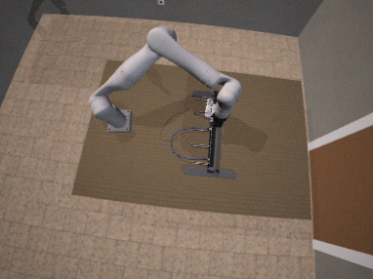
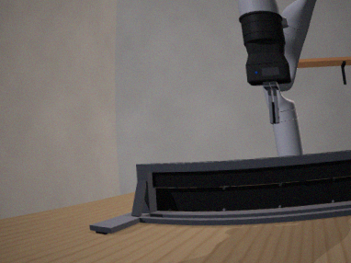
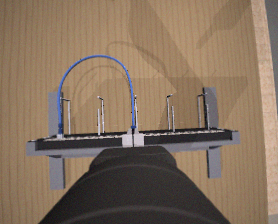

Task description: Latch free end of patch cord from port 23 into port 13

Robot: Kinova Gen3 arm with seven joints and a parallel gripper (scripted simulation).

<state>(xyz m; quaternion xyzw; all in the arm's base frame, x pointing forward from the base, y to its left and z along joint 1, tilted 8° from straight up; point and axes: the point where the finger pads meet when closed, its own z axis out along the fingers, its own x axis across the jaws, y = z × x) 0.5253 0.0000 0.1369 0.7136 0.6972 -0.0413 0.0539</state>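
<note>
The grey and black rack [image 1: 220, 145] [image 2: 207, 166] [image 3: 37, 148] stands upright on its feet. The blue patch cord [image 1: 171, 143] [image 3: 100, 56] makes an arch in front of the panel. One end of it [image 3: 60, 134] meets the panel near the left side of the wrist view, the port 23 side. The other end [image 3: 133, 127] meets the panel near its middle; its port number and latch cannot be read. My gripper [image 2: 274, 121] [image 3: 133, 134] is shut and empty, above the rack's top edge. In the wrist view its fingertips cover part of the panel beside the middle plug.
Thin metal cable guides [image 3: 102, 115] [image 1: 199, 145] stick out from the rack's front. Long feet [image 1: 210, 174] [image 2: 115, 222] [image 3: 214, 165] reach out at both ends of the rack. The wooden table's edge [image 3: 263, 100] runs down the right side of the wrist view.
</note>
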